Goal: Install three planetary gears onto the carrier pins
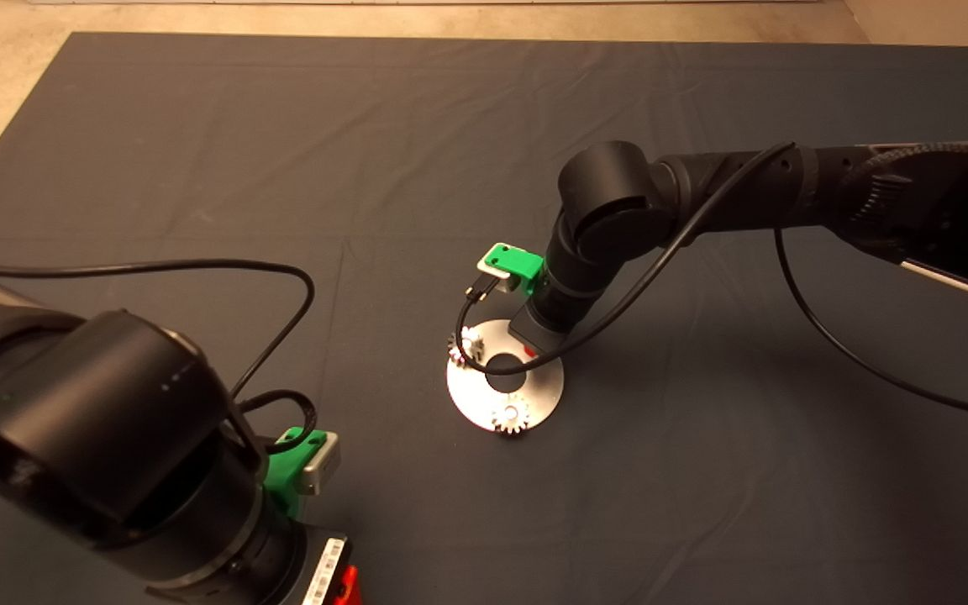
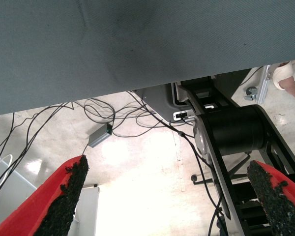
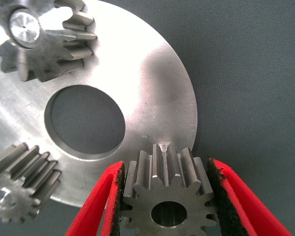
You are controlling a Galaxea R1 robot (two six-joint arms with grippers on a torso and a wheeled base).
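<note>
Right fingers point(image 3: 113, 196) around third gear point(image 3: 167, 196) over plate point(image 3: 152, 73).

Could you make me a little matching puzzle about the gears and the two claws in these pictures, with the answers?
Things:
1. third gear
2. gear on the plate's near edge
3. left gripper
4. round plate

States:
A. open, parked at the lower left, off the mat's edge
B. lying flat on the dark mat
C. seated on a pin
D. clamped between the right gripper's red fingers, above the plate's rim

Pairs: 1-D, 2-C, 3-A, 4-B
</note>
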